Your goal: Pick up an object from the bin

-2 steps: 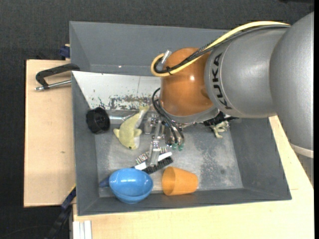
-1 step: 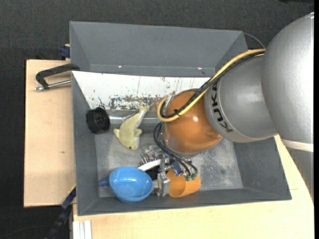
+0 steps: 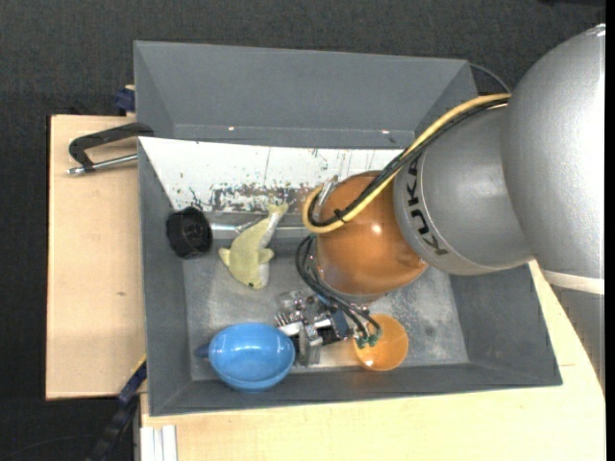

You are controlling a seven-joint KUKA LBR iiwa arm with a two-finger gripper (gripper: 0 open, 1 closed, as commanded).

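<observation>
Just right of blue bowl point(image 3: 250, 355), gripper point(image 3: 309, 327) sits low; orange cup point(image 3: 384, 346) beyond it, further right. Jaw state: I cannot tell. My worry: smooth rounded bowl squirts away on closing, or cup gets nudged instead.

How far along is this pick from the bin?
Done: the gripper is down in the bin, between the blue bowl and the orange cup. In hand: no thing visibly held. Left: grasping and lifting one; the yellow plush fish and black cap lie farther off.
</observation>
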